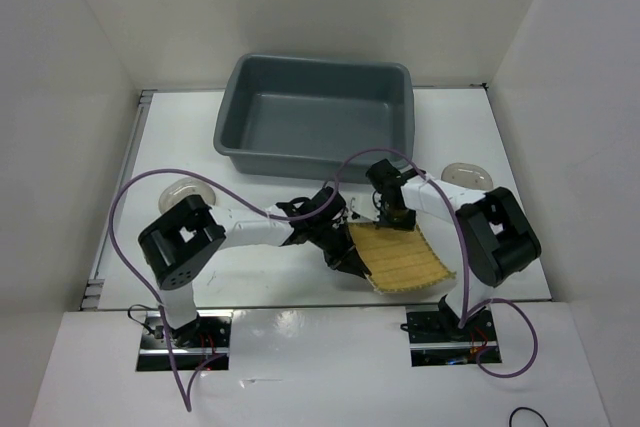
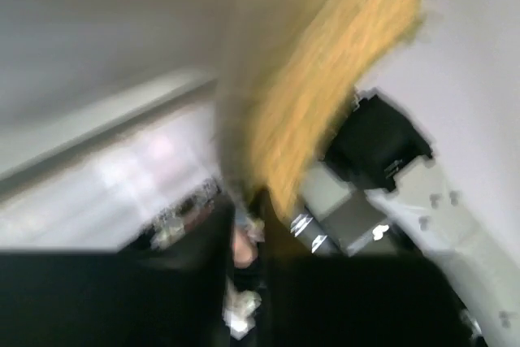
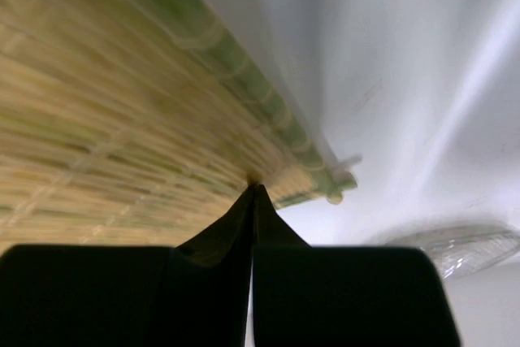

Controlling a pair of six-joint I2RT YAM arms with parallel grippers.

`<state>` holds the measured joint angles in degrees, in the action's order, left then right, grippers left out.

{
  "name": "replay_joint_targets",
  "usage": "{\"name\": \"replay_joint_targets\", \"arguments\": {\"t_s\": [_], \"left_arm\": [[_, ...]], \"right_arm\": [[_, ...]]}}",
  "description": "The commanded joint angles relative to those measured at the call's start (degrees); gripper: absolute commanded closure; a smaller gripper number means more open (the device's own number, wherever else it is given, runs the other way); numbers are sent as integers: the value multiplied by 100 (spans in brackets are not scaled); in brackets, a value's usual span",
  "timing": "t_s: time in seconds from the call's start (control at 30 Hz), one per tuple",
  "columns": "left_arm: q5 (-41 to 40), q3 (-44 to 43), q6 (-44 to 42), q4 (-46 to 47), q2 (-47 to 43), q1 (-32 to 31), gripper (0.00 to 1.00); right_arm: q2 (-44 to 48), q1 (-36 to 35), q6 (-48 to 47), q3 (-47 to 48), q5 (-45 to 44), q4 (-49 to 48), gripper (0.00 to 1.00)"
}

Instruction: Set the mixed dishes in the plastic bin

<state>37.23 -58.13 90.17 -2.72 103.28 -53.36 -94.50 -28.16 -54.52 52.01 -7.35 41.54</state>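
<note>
The yellow bamboo mat (image 1: 410,259) lies in front of the plastic bin (image 1: 300,159), its left side curled up off the table. My left gripper (image 1: 345,252) is at that left edge. In the blurred left wrist view the mat (image 2: 325,95) runs down into the narrow gap between the left gripper's (image 2: 244,225) fingers. My right gripper (image 1: 392,219) is shut, and its tips (image 3: 253,184) press on the mat (image 3: 97,103) near its far edge. One smoky saucer (image 1: 185,190) sits at the left and another (image 1: 468,173) at the right.
The right-hand saucer (image 3: 455,245) shows just beyond the mat's corner in the right wrist view. The right arm (image 2: 382,152) is close beside the left gripper. White walls enclose the table on three sides.
</note>
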Motion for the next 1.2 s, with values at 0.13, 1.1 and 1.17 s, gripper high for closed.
{"name": "replay_joint_targets", "arguments": {"t_s": [0.13,1.1,1.17], "left_arm": [[-189,-461,45,-331,280,-95,100],[-867,416,-676,-1345,-2867,-289,100],[-867,416,-676,-1345,-2937,-289,100]], "right_arm": [[-438,65,399,-393,1412,-550,100],[6400,1762,1392,-112,1299,424,100],[6251,1762,1392,-60,1246,652,100]]}}
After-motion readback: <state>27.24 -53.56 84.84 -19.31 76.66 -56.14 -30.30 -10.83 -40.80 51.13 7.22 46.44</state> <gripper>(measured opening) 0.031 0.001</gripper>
